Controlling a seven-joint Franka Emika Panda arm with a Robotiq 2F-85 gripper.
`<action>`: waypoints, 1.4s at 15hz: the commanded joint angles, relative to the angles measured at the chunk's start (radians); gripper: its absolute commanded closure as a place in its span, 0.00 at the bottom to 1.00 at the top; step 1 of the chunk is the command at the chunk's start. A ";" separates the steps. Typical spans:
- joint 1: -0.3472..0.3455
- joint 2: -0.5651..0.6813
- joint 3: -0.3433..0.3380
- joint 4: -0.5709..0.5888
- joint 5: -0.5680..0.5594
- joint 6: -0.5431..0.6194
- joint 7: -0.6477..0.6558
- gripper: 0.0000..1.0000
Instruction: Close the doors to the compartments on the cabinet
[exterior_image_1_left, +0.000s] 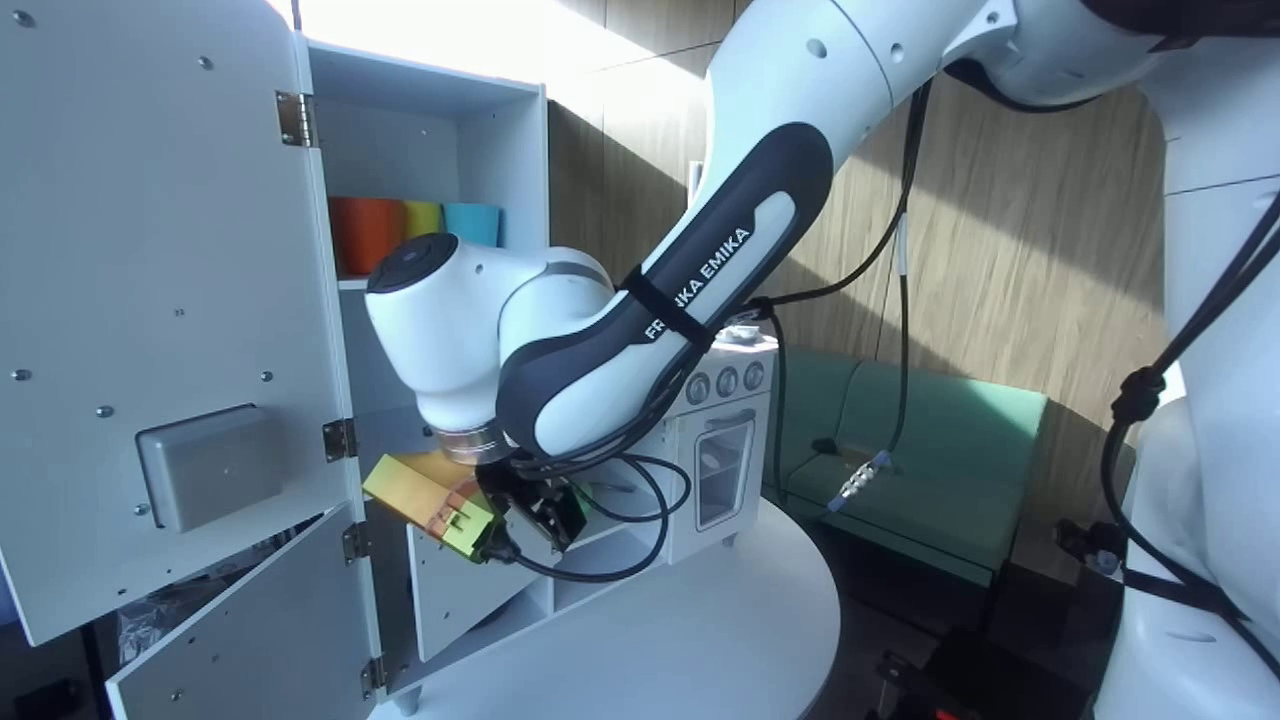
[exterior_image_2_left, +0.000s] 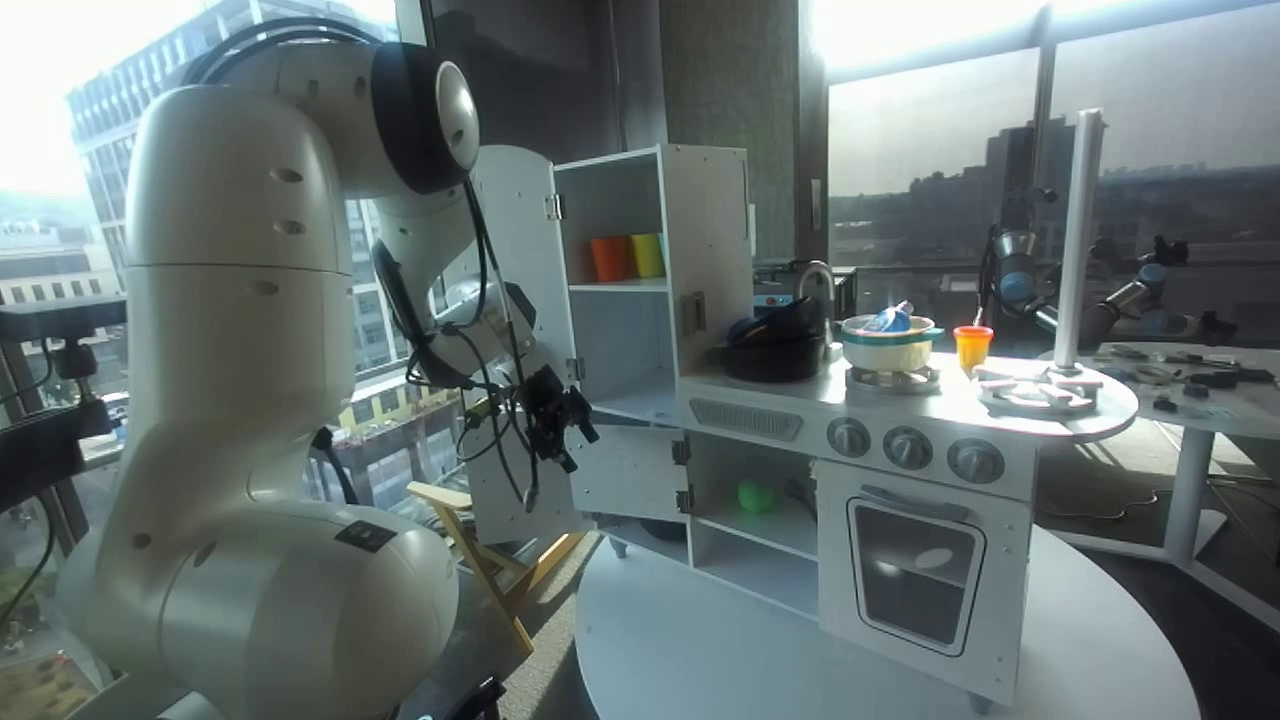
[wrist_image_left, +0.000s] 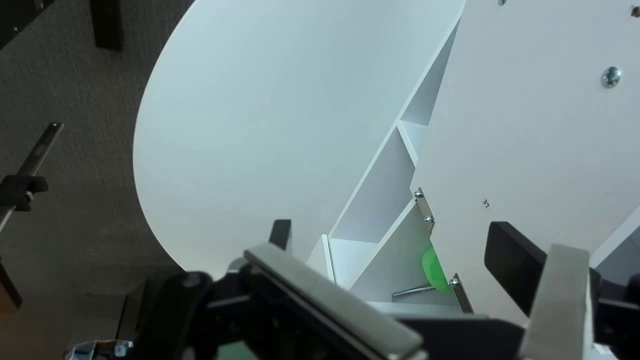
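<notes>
Hinges (exterior_image_1_left: 340, 438) of shiny metal hold a tall flat door (exterior_image_1_left: 170, 280), boxy grey insert (exterior_image_1_left: 215, 470) and all, swung wide at far left, with a plain lower door (exterior_image_1_left: 260, 620) gaping beneath it. I have my tool (exterior_image_2_left: 582, 448) empty, jaws spread well apart, near a small squarish white door (exterior_image_2_left: 640, 485), presumably so I can catch its free edge and swing it home; whether they touch I can't tell. Further right, smooth-walled compartments (exterior_image_2_left: 760, 580) of the white cabinet (exterior_image_2_left: 712, 250) stand uncovered above the round worktop (exterior_image_2_left: 750, 680), a green rounded thing (exterior_image_2_left: 757, 495) shelved inside one.
</notes>
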 joint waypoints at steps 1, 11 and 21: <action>0.008 -0.009 -0.013 0.006 -0.021 0.019 0.028 0.00; 0.049 0.110 -0.012 0.200 -0.156 0.015 0.191 0.00; 0.065 0.132 -0.021 0.159 -0.076 -0.107 0.085 0.00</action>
